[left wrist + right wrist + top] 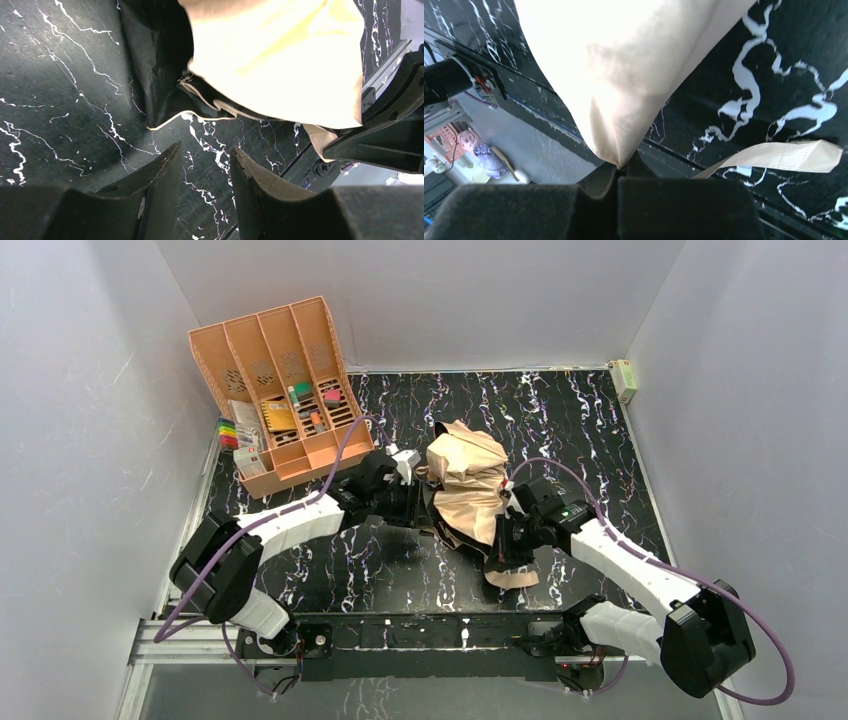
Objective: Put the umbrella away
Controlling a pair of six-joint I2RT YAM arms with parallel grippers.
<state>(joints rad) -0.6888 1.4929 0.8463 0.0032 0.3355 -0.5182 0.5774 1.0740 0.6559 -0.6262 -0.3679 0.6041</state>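
black marble table (600, 430): umbrella (468, 485) runs far-to-near between my right gripper (618, 167), clamped on its fabric, and left gripper (205, 150), parted, empty

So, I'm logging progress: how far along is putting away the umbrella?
Early. Done: nothing visibly; the umbrella lies crumpled and unwrapped on the table. In hand: the right gripper pinches a fold of its fabric; the left gripper hovers open beside it. Left: bundling it and fastening the loose strap.

Matt cloth umbrella (468, 480), glossy marbled table (590, 420)
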